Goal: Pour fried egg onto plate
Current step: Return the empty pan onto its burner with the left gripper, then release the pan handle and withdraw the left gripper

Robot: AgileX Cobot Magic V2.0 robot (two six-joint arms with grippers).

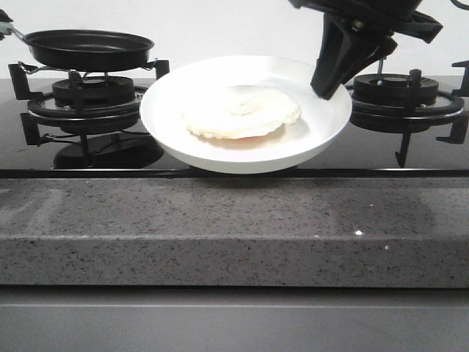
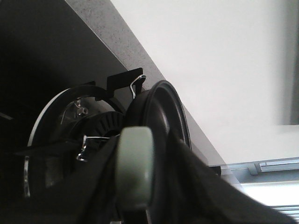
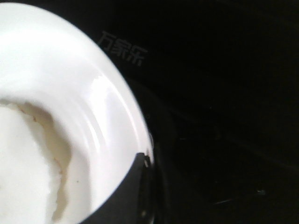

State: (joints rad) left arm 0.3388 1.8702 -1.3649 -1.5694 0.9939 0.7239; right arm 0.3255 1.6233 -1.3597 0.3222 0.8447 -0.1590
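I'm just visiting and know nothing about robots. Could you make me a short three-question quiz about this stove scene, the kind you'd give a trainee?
1. True or false: the fried egg lies on the plate.
2. Which gripper holds the plate's rim? A) left gripper B) right gripper
3. Fill in: the frying pan is above the ____-hand burner.

Key:
1. True; the pan looks empty.
2. B; a dark finger overlaps the rim in the right wrist view.
3. Left, held by its handle.
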